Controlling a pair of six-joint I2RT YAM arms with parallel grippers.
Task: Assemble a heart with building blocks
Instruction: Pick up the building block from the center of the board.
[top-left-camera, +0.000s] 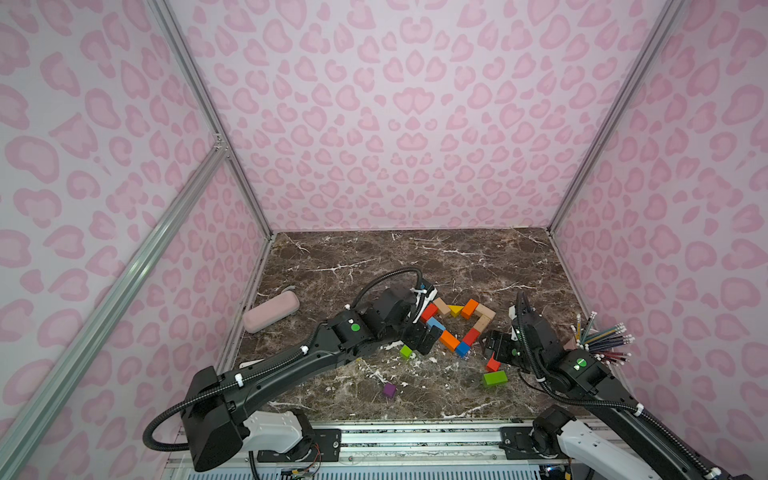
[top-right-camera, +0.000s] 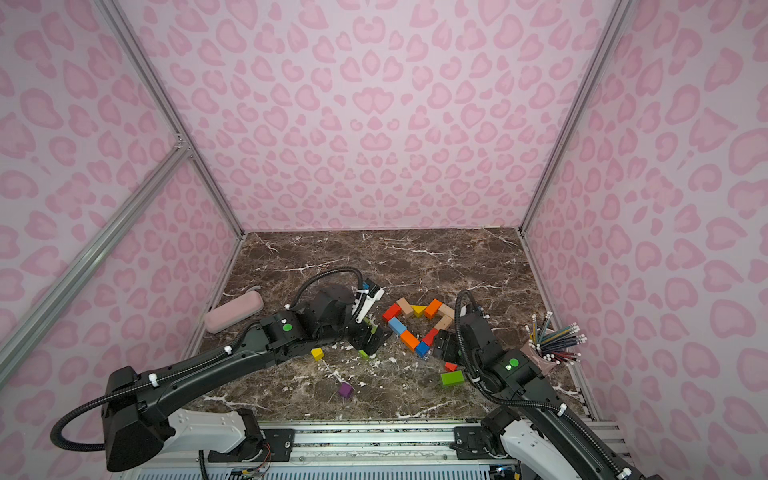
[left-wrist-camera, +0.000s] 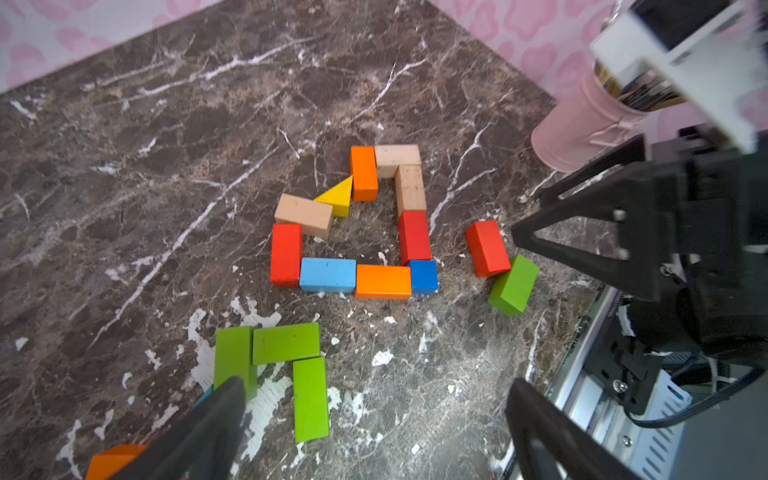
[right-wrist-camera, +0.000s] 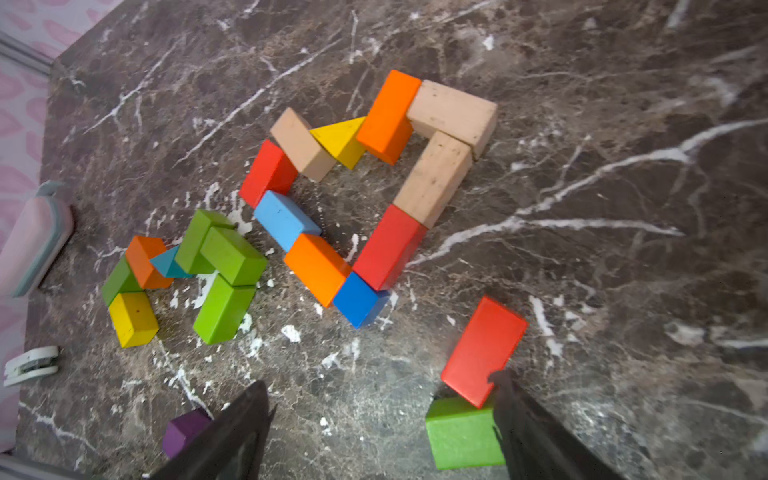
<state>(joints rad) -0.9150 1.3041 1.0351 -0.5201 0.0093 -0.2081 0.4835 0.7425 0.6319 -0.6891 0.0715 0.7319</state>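
The building blocks form a closed outline mid-table: red, orange, blue, plain-wood bricks and a yellow wedge (top-left-camera: 449, 340) (top-right-camera: 409, 340) (left-wrist-camera: 327, 274) (right-wrist-camera: 286, 220). My left gripper (top-left-camera: 422, 338) (top-right-camera: 370, 336) (left-wrist-camera: 376, 384) hangs open just left of the outline, holding nothing. One of its fingertips (left-wrist-camera: 232, 386) overlaps the nearest of three green bricks (left-wrist-camera: 286, 343). My right gripper (top-left-camera: 492, 345) (top-right-camera: 442, 345) (right-wrist-camera: 380, 382) stands open to the right of the outline. A loose red brick (right-wrist-camera: 484, 349) touches a green brick (right-wrist-camera: 461, 432) close beside one of its fingers.
A purple cube (top-left-camera: 389, 390) lies toward the front. A yellow cube (top-right-camera: 317, 353) and other loose blocks sit under the left arm. A pink pouch (top-left-camera: 271, 311) lies at the left wall and a pink pencil cup (left-wrist-camera: 582, 124) at the right wall.
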